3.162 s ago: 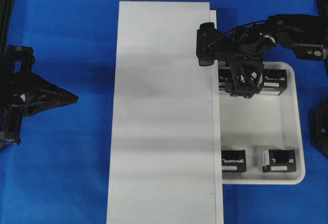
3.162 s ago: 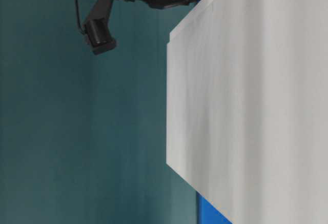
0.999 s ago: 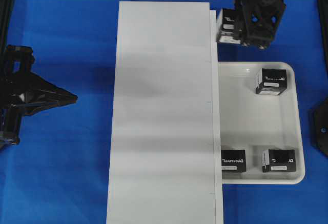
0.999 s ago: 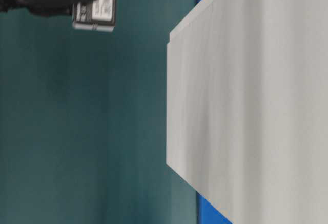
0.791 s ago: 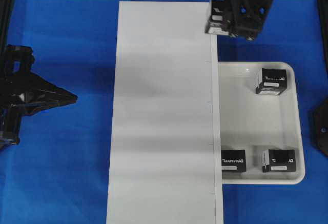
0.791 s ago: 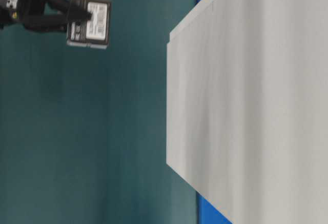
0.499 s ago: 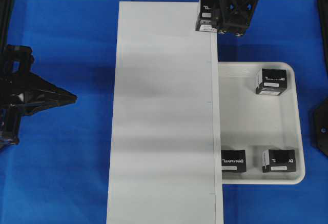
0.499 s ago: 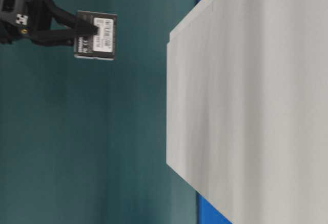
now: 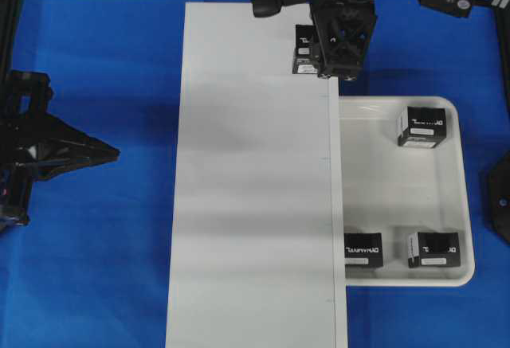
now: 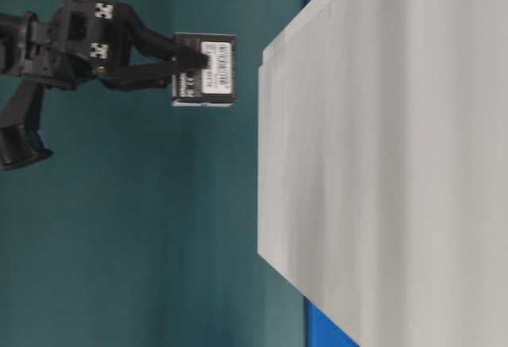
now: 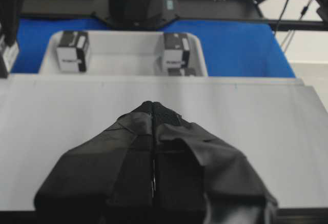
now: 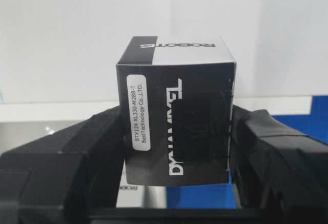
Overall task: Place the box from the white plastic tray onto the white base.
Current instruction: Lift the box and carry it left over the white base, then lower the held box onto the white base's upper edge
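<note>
The right gripper [image 12: 177, 147] is closed on the box [image 12: 176, 116], one finger [image 12: 77, 157] pressed to each side face, with the lettered face toward the wrist camera. The grip sits on the box's lower part; the upper part stands clear of the pads.

In the overhead view the box [image 9: 305, 48] hangs over the base [image 9: 255, 189] near its far right corner, just inside the right edge. The table-level view shows the box [image 10: 205, 69] apart from the base surface [image 10: 381, 156], with a clear gap between them. The box is not yet set down.

Governing relation: the base lies straight ahead of the fingers along the gripper's own axis, so the release appears to call for a straight approach to the surface and little sideways travel.

The tray [image 9: 458, 197] lies against the right edge of the base. Three boxes remain in it: one at the far right corner [image 9: 423, 127] and two along the near edge [image 9: 362, 249].

The left gripper [image 11: 152, 131] has its fingers pressed together, holds nothing, and points at the left edge of the base from well apart. The right arm is the nearer and carries the load.
</note>
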`<control>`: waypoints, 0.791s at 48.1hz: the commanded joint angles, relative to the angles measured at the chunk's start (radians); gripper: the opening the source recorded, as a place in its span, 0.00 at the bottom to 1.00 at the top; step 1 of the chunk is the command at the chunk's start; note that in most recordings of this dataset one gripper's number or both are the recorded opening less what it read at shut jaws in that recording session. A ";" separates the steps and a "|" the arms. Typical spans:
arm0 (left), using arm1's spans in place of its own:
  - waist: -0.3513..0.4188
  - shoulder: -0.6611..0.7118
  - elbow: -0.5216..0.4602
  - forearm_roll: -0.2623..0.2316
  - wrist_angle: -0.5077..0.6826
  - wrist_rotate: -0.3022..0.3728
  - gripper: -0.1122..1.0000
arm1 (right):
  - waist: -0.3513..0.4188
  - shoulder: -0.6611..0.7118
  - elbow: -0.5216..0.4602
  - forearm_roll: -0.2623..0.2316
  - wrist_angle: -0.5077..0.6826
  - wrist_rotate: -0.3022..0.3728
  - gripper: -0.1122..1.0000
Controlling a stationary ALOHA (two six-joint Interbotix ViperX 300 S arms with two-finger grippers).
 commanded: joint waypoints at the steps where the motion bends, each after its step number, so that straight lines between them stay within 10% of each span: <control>1: -0.003 0.006 -0.026 0.003 -0.006 -0.003 0.03 | 0.012 0.011 0.017 0.003 -0.026 -0.002 0.61; 38: -0.005 0.009 -0.028 0.002 -0.008 -0.003 0.03 | 0.028 0.020 0.121 0.006 -0.170 -0.003 0.61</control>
